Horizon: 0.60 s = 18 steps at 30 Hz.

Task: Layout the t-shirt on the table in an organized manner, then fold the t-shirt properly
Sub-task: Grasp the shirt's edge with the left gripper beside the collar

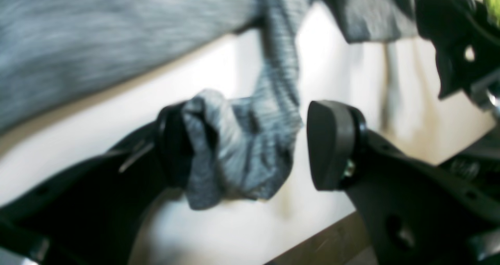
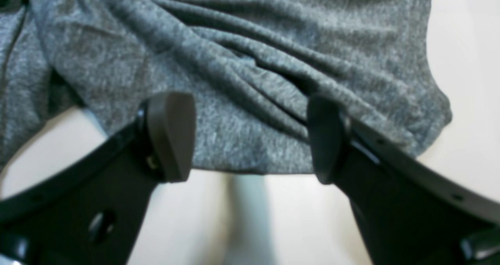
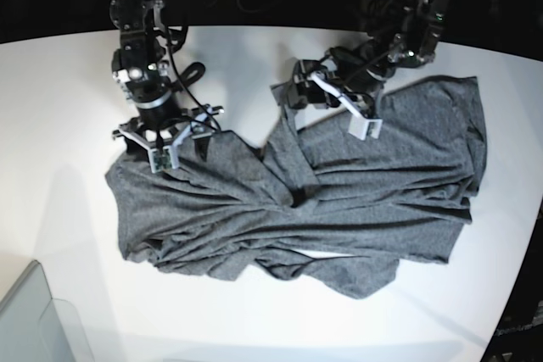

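Note:
The dark heather-grey t-shirt (image 3: 356, 201) lies crumpled and twisted across the white table (image 3: 254, 65), with folds running through its middle. My left gripper (image 3: 287, 97) is open at the shirt's far edge. In the left wrist view a bunched bit of cloth (image 1: 242, 152) hangs against one finger pad (image 1: 174, 144), with a gap to the other pad (image 1: 330, 144). My right gripper (image 3: 174, 148) is open at the shirt's upper left corner. Its two fingers straddle the wrinkled hem (image 2: 254, 152) in the right wrist view.
A translucent grey bin corner (image 3: 34, 320) sits at the front left. The table's curved edge (image 3: 522, 286) runs down the right side, close to the shirt. A dark strip beyond the table edge (image 1: 324, 241) shows in the left wrist view.

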Each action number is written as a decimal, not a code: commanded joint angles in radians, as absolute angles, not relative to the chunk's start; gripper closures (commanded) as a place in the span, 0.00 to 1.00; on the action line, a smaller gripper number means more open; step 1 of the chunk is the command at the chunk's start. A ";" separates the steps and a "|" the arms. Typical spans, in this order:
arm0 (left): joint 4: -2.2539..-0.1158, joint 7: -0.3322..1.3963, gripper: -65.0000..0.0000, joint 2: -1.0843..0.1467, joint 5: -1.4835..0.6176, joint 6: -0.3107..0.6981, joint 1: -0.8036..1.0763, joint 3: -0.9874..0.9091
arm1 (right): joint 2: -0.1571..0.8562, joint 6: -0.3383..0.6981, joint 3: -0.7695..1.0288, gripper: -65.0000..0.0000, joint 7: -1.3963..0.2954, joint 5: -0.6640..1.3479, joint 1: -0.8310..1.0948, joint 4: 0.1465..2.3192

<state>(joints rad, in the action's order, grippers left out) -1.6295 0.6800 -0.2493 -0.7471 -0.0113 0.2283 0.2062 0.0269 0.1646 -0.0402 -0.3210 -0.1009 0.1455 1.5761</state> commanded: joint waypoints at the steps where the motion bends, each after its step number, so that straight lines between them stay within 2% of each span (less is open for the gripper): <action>1: -1.630 0.710 0.34 -0.252 -0.736 -0.018 0.229 0.229 | 0.041 0.165 -0.038 0.31 -0.294 -0.099 0.136 1.592; 3: -1.636 0.710 0.44 -0.255 -0.737 -0.016 0.225 0.254 | 0.045 0.165 -0.038 0.31 -0.295 -0.099 0.136 1.592; 8: -1.666 0.704 1.00 -0.257 -0.739 -0.016 0.225 0.252 | 0.051 0.165 -0.038 0.31 -0.294 -0.099 0.136 1.592; 11: -1.701 0.707 0.97 -0.252 -0.740 -0.016 0.234 0.200 | 0.051 0.165 -0.036 0.31 -0.294 -0.099 0.136 1.590; 14: -1.784 0.702 1.00 -0.248 -0.748 -0.016 0.257 0.131 | 0.051 0.165 -0.036 0.31 -0.292 -0.099 0.136 1.567; 18: -1.847 0.700 1.00 -0.223 -0.894 -0.016 0.263 -0.012 | 0.051 0.165 -0.036 0.31 -0.292 -0.099 0.133 1.540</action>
<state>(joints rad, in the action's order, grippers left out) -1.8328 0.7143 -0.2111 -0.8997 -0.0170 0.2695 -0.0036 0.0490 0.1646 -0.0380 -0.3225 -0.1005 0.1455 1.5234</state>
